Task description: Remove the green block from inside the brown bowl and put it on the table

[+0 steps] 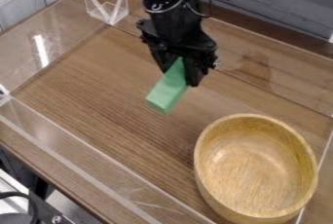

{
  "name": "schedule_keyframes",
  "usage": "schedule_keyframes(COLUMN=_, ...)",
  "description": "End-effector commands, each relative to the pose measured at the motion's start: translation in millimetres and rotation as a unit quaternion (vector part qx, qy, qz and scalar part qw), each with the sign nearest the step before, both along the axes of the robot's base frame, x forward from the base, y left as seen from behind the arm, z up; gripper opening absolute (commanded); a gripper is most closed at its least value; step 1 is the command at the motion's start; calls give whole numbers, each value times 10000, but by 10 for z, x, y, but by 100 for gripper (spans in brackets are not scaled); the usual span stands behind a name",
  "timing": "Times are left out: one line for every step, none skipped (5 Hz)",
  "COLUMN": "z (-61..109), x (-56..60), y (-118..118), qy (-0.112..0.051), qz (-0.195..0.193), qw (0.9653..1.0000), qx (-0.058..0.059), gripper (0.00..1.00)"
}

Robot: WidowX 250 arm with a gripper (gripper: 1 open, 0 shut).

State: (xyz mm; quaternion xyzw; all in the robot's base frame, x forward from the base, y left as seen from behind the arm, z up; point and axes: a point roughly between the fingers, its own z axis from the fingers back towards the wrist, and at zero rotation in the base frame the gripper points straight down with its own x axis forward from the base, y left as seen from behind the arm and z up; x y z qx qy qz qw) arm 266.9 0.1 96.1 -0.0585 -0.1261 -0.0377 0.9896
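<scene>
The green block [166,89] hangs tilted above the table [92,92], its upper end pinched between the black fingers of my gripper [184,69], which is shut on it. The block's lower end points down and to the left, close to the tabletop; I cannot tell if it touches. The brown bowl [256,166] stands at the lower right, wooden and round, with nothing inside it. My gripper is up and to the left of the bowl, well apart from its rim.
Low clear plastic walls [53,135] border the tabletop on the left and front. A small clear folded stand [104,7] sits at the back left. A grey plank wall runs behind the arm.
</scene>
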Motion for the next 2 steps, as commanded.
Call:
schedule_keyframes(z=173, x=44, y=-18, qy=-373, qz=-46, qw=9993, qx=23, gripper=0)
schedule_keyframes(z=144, x=173, y=87, qy=-497, qz=9, qw=9987, qx=67, gripper=0)
